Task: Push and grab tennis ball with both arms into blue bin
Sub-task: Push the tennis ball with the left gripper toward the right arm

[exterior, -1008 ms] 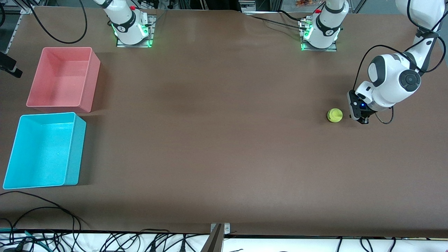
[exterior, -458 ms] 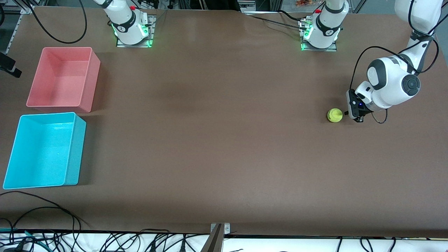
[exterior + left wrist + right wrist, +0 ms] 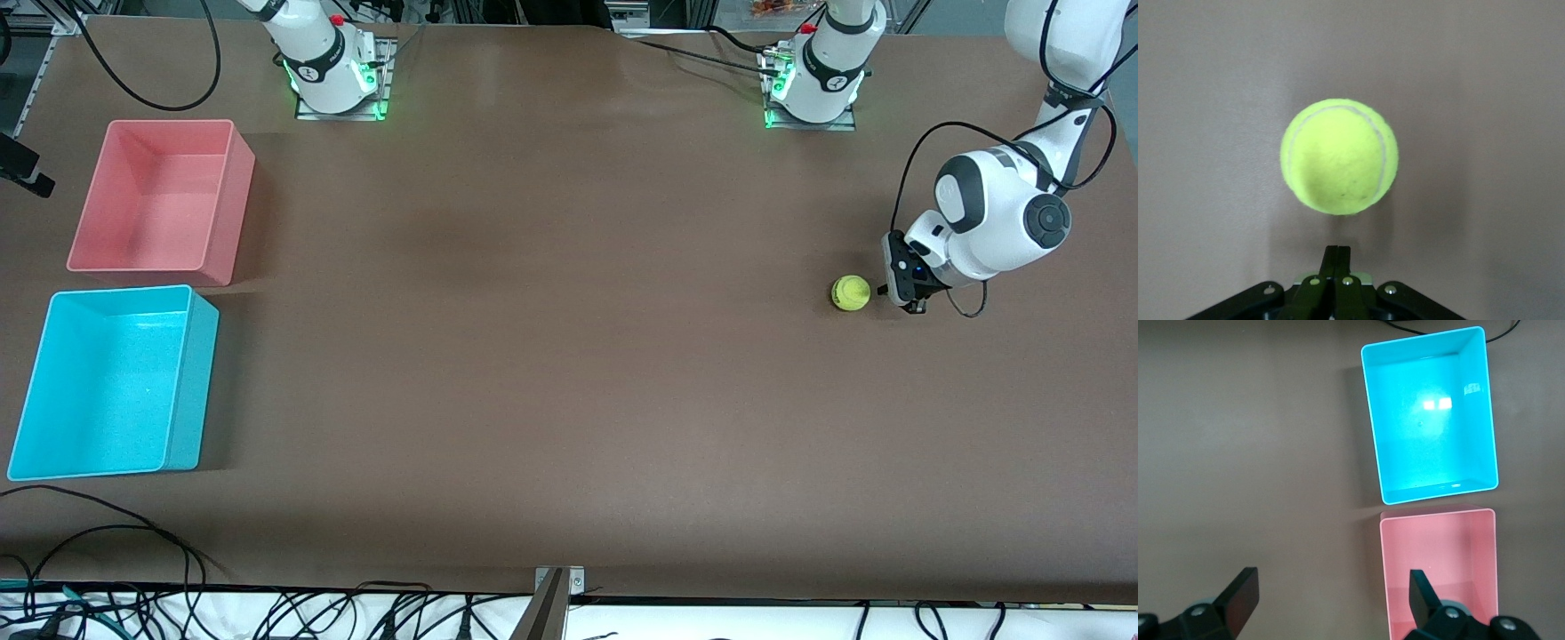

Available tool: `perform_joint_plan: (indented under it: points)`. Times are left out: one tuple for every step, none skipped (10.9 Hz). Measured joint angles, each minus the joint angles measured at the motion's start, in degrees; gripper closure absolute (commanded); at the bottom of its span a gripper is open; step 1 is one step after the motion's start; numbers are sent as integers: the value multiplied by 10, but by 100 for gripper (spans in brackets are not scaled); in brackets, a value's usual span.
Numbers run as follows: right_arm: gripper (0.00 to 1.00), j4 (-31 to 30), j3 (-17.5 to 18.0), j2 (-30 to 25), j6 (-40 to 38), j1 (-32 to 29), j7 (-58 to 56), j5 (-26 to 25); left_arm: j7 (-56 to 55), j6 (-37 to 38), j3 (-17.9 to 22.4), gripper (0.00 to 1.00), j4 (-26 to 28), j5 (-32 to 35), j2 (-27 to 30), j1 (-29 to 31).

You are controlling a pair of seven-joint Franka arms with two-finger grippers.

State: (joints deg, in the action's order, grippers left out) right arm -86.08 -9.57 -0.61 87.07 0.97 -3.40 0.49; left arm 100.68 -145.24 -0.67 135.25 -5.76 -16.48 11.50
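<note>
Your biggest risk is a glancing push: the small fuzzy yellow-green tennis ball [image 3: 851, 292] sits on the brown worktop [image 3: 551, 356] just ahead of the left gripper [image 3: 905, 286], and the tip is narrow. If you meet the ball off its centre, I judge it will roll aside instead of toward the right arm's end of the worktop. Push too hard and it may run on past where the right arm can catch it, since nothing on the open surface would stop it.

The bright cyan rectangular plastic bin [image 3: 116, 382] stands well apart from the ball, at the right arm's end, with a pink tub [image 3: 160, 196] of like size beside it. A stray roll could end against the wrong tub.

Your left jaws are pressed fully together, holding nothing, and low beside the ball. The left wrist view shows a narrow gap between their tip and the ball [image 3: 1339, 157], so I judge there is no contact.

Your right gripper [image 3: 1328, 603] hangs high over the worktop beside the two tubs, waiting. Its jaws are spread wide and empty, with the cyan bin [image 3: 1429, 413] ahead of them.
</note>
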Motion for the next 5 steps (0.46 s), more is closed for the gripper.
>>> perform_joint_plan:
  points:
    - [0,0,-1,0,0,0,0,0,0,0,0,100,-8,0,-6,0]
    - [0,0,-2,0,0,0,0,0,0,0,0,100,-16,0,-13,0]
    - [0,0,-2,0,0,0,0,0,0,0,0,100,-22,0,-21,0]
    - [0,0,-2,0,0,0,0,0,0,0,0,100,-27,0,-27,0]
    - [0,0,-2,0,0,0,0,0,0,0,0,100,-29,0,-31,0]
